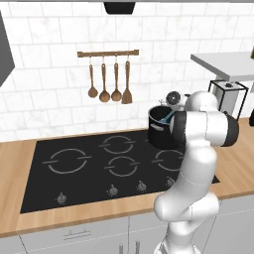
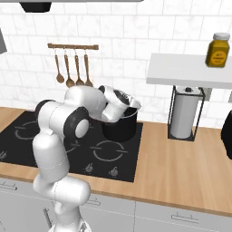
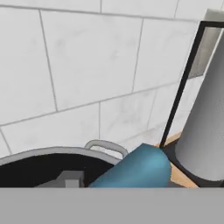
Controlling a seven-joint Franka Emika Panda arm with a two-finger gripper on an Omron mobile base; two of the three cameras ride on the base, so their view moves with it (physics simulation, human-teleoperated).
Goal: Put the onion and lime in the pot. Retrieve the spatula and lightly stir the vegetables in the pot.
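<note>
Spatula (image 3: 135,169): handle leaning from black pot (image 1: 161,130). Pincer (image 2: 118,105) over rim; grip state indeterminable. Risk: handle toppling out, knocking paper-towel stand (image 2: 185,113).

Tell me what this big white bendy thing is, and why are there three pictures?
The white thing is a robot arm in a pretend, computer-drawn kitchen. It has a hand with two fingers, called a gripper. Two pictures come from cameras behind the arm, one to its left and one to its right, so they show one scene from two sides. The third comes from a camera on the hand itself, looking past its fingers.

On the wooden counter is a black stovetop, and on it stands a tall black pot. The hand is reaching over the pot. A light-blue spatula sticks out of the pot, right by the hand. I cannot tell whether the fingers are gripping it. Beside the stove stands a paper towel roll, and brown wooden spoons hang on the wall.
</note>
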